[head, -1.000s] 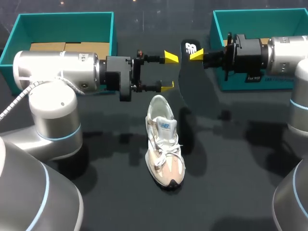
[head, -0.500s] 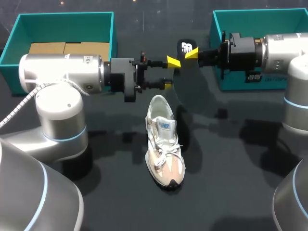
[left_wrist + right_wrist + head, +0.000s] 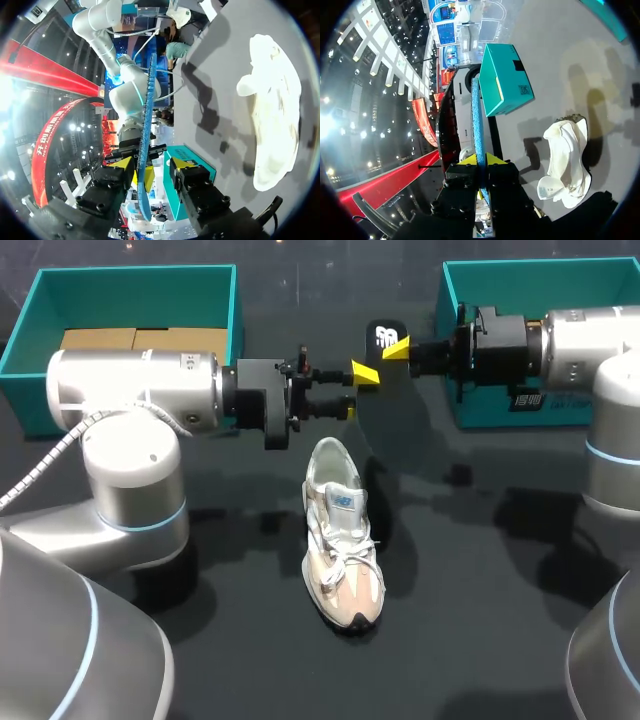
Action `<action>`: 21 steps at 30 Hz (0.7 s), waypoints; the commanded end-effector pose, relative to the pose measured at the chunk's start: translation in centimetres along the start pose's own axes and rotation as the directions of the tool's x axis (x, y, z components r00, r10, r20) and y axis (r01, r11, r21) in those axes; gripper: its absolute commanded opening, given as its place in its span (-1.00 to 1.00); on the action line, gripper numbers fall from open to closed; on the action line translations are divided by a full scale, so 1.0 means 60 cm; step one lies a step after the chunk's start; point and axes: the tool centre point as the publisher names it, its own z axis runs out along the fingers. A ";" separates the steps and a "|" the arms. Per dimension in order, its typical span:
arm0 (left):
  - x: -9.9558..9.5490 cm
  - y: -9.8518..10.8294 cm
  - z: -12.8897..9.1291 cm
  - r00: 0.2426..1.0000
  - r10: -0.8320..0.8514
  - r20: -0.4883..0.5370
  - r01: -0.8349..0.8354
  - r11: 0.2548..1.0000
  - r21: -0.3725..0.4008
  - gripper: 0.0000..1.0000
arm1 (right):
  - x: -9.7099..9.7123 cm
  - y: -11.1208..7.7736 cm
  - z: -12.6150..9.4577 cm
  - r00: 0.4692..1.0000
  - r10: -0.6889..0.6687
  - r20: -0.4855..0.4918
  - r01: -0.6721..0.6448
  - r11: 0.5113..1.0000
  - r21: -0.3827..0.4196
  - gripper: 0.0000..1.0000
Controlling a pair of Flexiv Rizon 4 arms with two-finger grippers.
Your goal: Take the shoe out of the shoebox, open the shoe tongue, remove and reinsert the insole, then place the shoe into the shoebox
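A white and beige shoe [image 3: 340, 540] lies on the dark table, toe toward me, also seen in the wrist views [image 3: 272, 115] [image 3: 567, 160]. Above and behind its heel, my right gripper [image 3: 400, 348] is shut on the heel end of the black insole [image 3: 384, 336], which hangs edge-on in the air. The right wrist view shows the blue insole edge [image 3: 476, 115] pinched between the yellow tips [image 3: 481, 159]. My left gripper [image 3: 357, 392] reaches in from the left. The insole [image 3: 146, 115] stands between its fingers [image 3: 152, 167], with a gap still showing at one finger [image 3: 182, 164].
A teal shoebox [image 3: 130, 300] with brown cardboard inside stands at the back left, behind my left arm. A second teal box [image 3: 540, 285] stands at the back right, behind my right arm. The dark table around the shoe is bare.
My left gripper has moved right toward the insole and its fingers have narrowed around it. The right gripper has carried the insole slightly left. The shoe has not moved.
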 end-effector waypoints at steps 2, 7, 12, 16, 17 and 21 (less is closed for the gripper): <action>0.004 0.003 0.012 1.000 -0.002 -0.005 0.002 1.000 -0.004 -0.15 | -0.003 0.001 0.003 1.000 0.001 0.003 -0.001 1.000 -0.005 -1.00; 0.004 0.003 0.015 1.000 -0.004 -0.005 0.004 1.000 -0.002 -0.19 | -0.006 -0.001 0.002 1.000 0.021 0.011 -0.021 0.999 -0.043 -1.00; 0.001 0.002 0.019 1.000 0.002 -0.001 -0.002 1.000 -0.002 -0.18 | -0.008 0.000 0.001 0.999 0.032 0.037 -0.029 0.997 -0.068 -1.00; 0.000 0.003 0.021 1.000 0.006 -0.002 -0.006 1.000 -0.001 -0.19 | -0.009 0.002 0.003 0.999 0.028 0.043 -0.025 0.997 -0.080 -1.00; 0.001 0.003 0.022 1.000 0.007 -0.004 -0.007 1.000 0.000 -0.19 | -0.010 0.002 0.003 0.998 0.032 0.053 -0.028 0.996 -0.080 -1.00; 0.003 0.003 0.025 1.000 0.007 -0.010 -0.007 1.000 0.004 -0.23 | -0.012 0.003 0.005 0.998 0.034 0.049 -0.030 0.996 -0.078 -1.00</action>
